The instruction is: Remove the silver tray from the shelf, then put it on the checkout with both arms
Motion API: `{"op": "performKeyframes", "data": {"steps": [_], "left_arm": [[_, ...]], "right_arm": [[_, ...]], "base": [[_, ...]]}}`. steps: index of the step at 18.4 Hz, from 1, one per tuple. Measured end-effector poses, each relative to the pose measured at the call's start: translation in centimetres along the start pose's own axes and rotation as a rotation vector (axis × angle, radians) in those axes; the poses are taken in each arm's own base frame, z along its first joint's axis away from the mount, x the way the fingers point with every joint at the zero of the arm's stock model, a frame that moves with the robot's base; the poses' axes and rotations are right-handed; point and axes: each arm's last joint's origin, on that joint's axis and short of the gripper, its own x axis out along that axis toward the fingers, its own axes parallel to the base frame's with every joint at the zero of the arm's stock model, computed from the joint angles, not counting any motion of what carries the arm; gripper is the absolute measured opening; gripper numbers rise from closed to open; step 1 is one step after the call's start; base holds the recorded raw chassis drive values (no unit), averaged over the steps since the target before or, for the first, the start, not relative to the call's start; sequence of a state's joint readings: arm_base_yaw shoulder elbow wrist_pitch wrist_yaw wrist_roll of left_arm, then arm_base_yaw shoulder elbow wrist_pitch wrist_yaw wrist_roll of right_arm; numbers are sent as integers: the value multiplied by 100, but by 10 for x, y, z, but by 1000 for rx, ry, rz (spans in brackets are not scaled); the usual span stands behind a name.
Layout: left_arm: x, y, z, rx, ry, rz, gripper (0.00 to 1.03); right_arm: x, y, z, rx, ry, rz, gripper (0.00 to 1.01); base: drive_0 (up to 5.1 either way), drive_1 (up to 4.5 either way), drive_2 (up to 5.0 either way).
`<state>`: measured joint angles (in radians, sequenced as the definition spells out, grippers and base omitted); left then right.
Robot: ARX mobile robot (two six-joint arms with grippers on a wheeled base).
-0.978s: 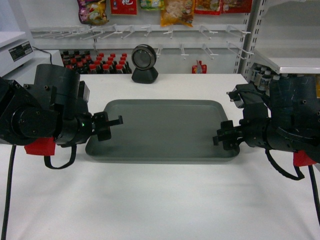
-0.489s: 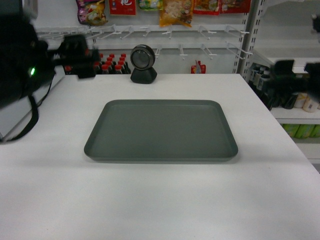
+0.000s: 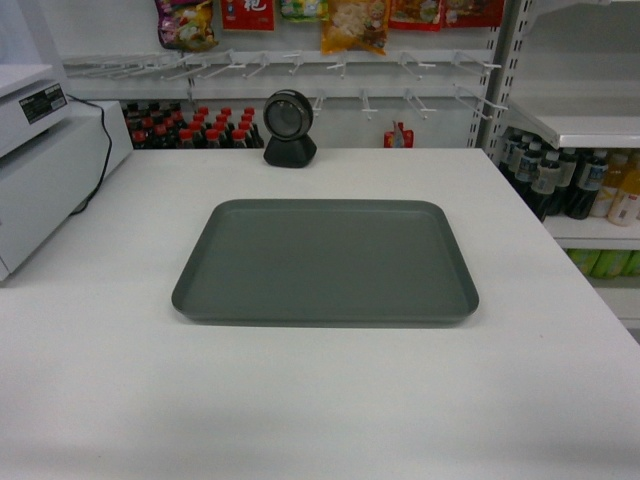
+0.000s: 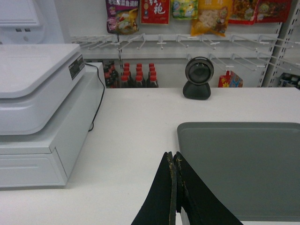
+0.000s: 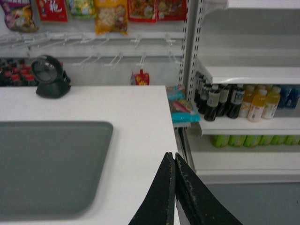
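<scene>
The silver tray lies flat on the white checkout, near the counter's middle, with nothing on it. It also shows in the left wrist view, the silver tray at right, and in the right wrist view, the silver tray at left. No arm appears in the head view. My left gripper is shut and empty, above the counter just left of the tray's left edge. My right gripper is shut and empty, over the counter's right edge, well clear of the tray. A white shelf stands at right.
A black round scanner stands at the counter's back. A white cash register sits at the left with a black cable. Bottles fill the right-hand shelves. Snack bags hang on pegs behind. Dark red-capped bottles line the back.
Both arms have let go of the tray's ends, lifted away and left the head view. The tray stays on the counter.
</scene>
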<state>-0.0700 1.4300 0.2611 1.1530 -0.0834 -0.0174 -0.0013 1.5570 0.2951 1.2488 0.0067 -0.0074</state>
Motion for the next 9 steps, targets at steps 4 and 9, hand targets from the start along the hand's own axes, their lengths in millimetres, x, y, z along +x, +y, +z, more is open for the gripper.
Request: {"op": "performKeyframes", "data": {"steps": [4, 9], "left_arm": [[-33, 14, -1, -1, 9, -6, 1], [-63, 14, 0, -1, 3, -14, 1]], "right_arm": [[-38, 0, 12, 0, -7, 5, 2], [-71, 0, 11, 0, 2, 8, 2]], "base": [[0, 0, 0], [0, 0, 0]]}}
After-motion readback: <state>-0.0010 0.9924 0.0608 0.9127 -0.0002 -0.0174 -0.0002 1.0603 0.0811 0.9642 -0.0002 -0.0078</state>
